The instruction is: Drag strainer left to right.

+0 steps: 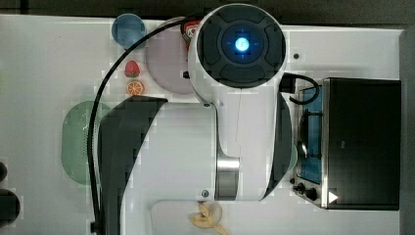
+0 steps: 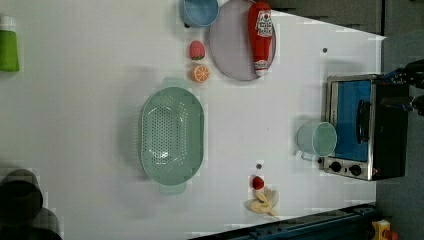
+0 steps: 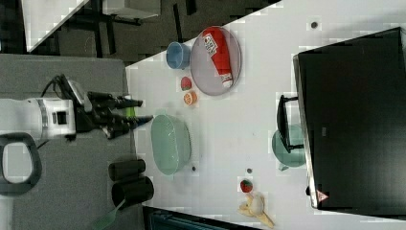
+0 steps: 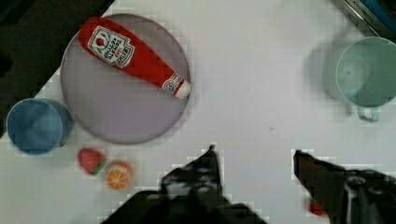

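Note:
The strainer (image 2: 171,134) is a pale green oval colander with a dotted inside, lying open side up on the white table (image 2: 90,110). It sits left of the middle in the left view. In the top view the arm covers only the right edge of the strainer (image 1: 73,142), leaving most of it showing. In the right view the strainer (image 3: 171,143) lies just right of my gripper (image 3: 141,110), which hangs well above the table, apart from it. In the wrist view my gripper (image 4: 254,156) is open, with bare table between its dark fingertips (image 4: 210,161).
A grey-lilac plate (image 2: 235,42) carries a ketchup bottle (image 2: 261,35), with a blue cup (image 2: 199,11), strawberry (image 2: 197,50) and orange slice (image 2: 200,73) nearby. A mint mug (image 2: 316,139) stands by the toaster oven (image 2: 360,127). A banana (image 2: 262,202) lies near the edge. Black cylinders (image 2: 20,200) stand at a corner.

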